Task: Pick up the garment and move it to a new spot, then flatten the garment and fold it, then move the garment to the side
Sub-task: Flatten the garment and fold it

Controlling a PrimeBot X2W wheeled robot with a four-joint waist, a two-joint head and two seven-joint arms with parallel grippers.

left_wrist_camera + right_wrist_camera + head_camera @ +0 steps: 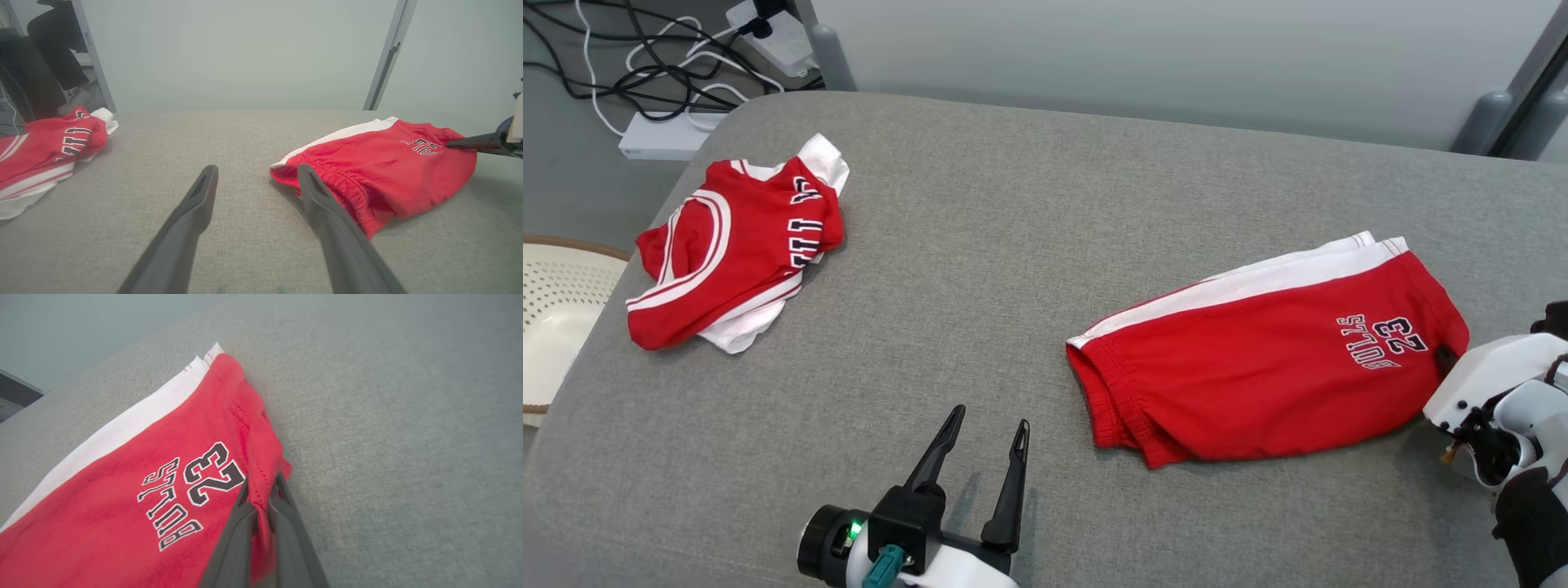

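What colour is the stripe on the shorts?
The shorts have a white stripe; clearest in the right wrist view.

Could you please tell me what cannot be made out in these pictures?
Jersey lettering, head view: crumpled folds hide most of it.
Basket, head view: cut off by the left edge and the cushion; contents unseen.
Right gripper, right wrist view: shut on the shorts hem; bunched cloth hides how many layers it pinches.
Person, left wrist view: legs seen, the rest cut off by the top edge.
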